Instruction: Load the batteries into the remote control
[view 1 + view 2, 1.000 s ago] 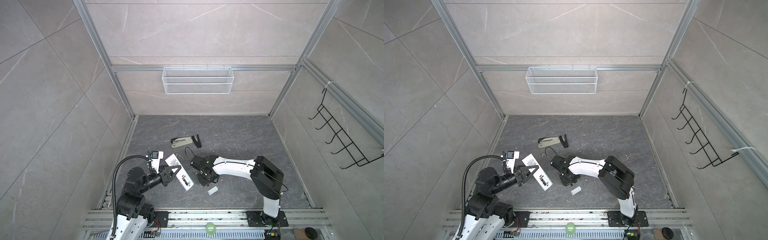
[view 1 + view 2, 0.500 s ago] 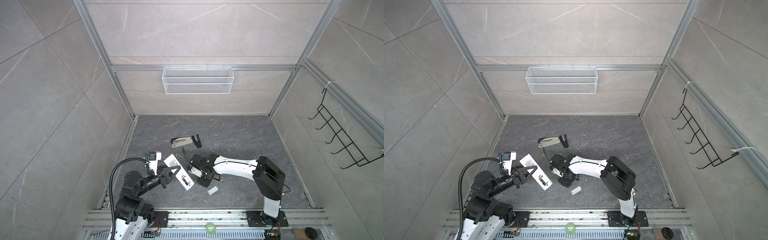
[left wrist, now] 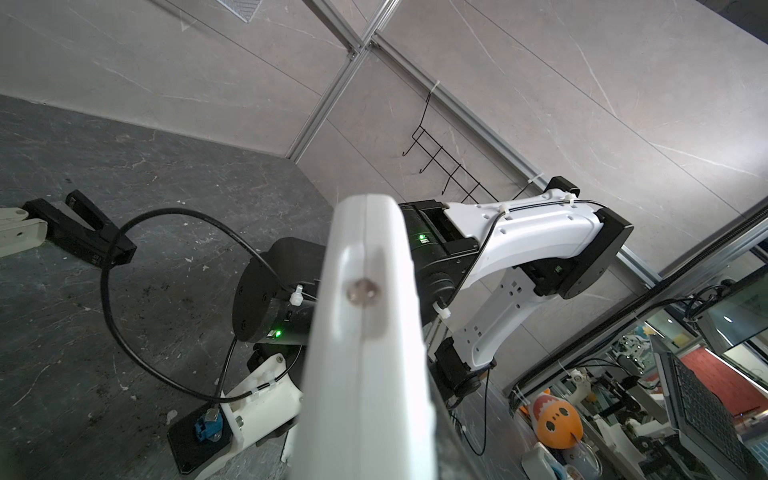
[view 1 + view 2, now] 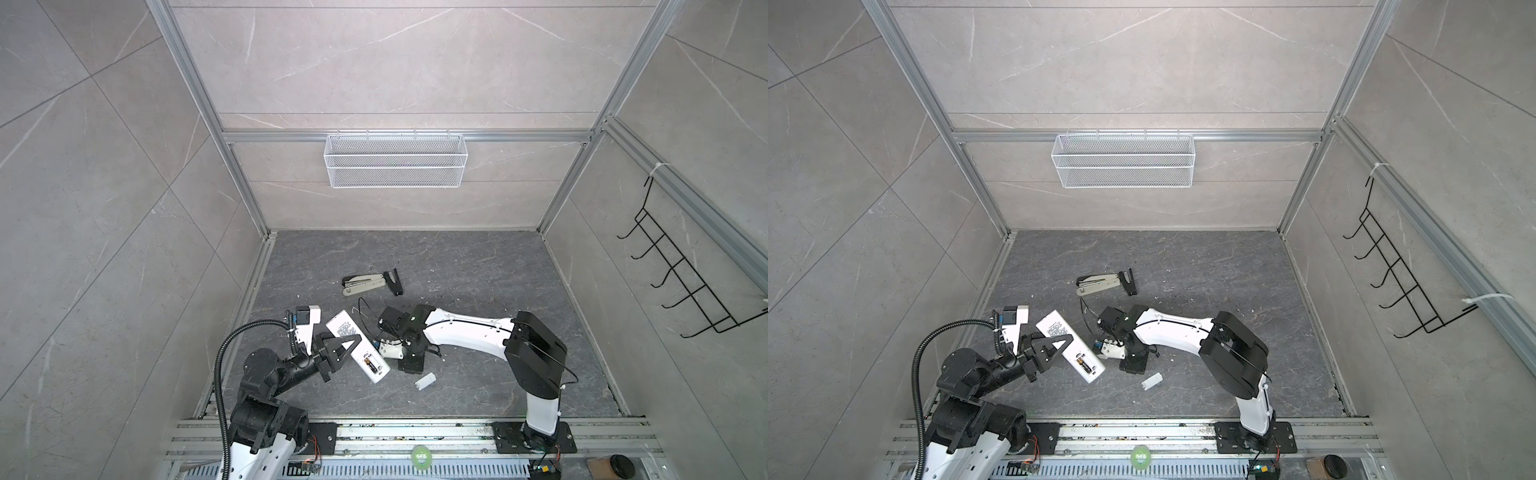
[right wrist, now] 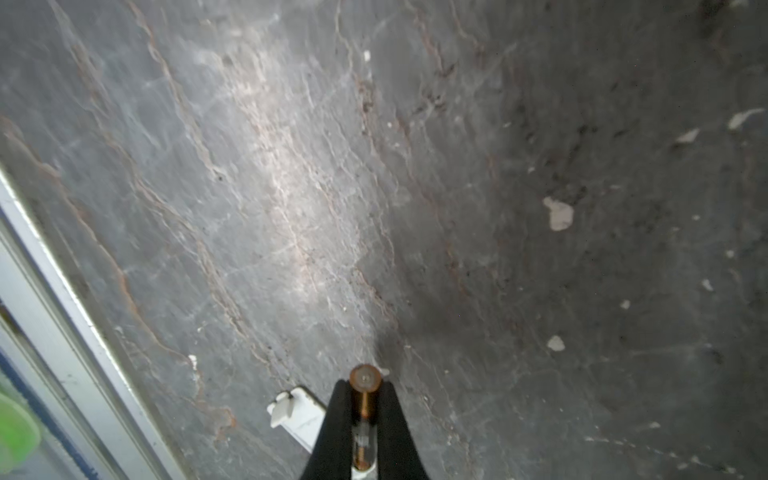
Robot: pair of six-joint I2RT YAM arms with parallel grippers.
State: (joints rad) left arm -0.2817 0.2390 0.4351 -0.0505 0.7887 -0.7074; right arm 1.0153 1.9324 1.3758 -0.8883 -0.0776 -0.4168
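In both top views the white remote control [image 4: 348, 332] [image 4: 1059, 330] lies back-up and slanted, my left gripper [image 4: 348, 344] [image 4: 1054, 345] shut on its middle. Its open compartment holds one of the batteries [image 4: 371, 362] [image 4: 1084, 360]. In the left wrist view the remote control [image 3: 365, 332] fills the centre end-on and hides the jaws. Just right of the remote, my right gripper [image 4: 410, 362] [image 5: 365, 386] points down at the floor. It is shut on a black battery [image 5: 365, 378] with a copper end that pokes past the fingertips [image 5: 340, 399].
A small white cover piece [image 4: 426, 380] [image 4: 1151, 380] [image 5: 297, 415] lies on the floor beside the right gripper. A beige-and-black stapler [image 4: 363, 284] [image 4: 1098, 284] lies opened farther back. The metal rail [image 5: 50, 291] borders the floor's front edge.
The right wrist has turned, bringing its white camera mount round to the remote's side. The left arm has shifted slightly while keeping hold of the remote.
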